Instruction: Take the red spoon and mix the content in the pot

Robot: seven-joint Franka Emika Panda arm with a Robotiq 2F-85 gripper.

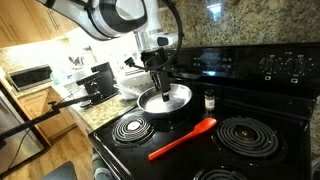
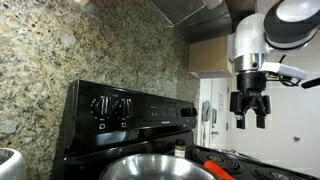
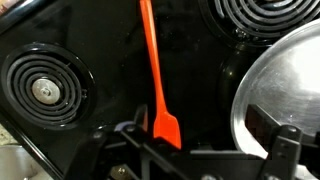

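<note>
- While the arm hangs over the black stove, the gripper point(image 2: 250, 118) sits high in the air with its jaws spread wide and nothing between them.
- Down on the cooktop, the red spoon point(image 1: 183, 138) lies flat and slanted between the two front coil burners, untouched.
- From the wrist view, the spoon point(image 3: 153, 70) runs straight up the frame, its flat wider end nearest the gripper point(image 3: 205, 152).
- Just beside it on the right gleams the pot point(image 3: 272, 92), sitting on a rear burner.
- In an exterior view the gripper point(image 1: 158, 78) seems to hover over the pot point(image 1: 178, 97), though the angle makes that hard to call.
- A small dark shaker jar point(image 1: 209, 101) stands near the pot, apart from it.
</note>
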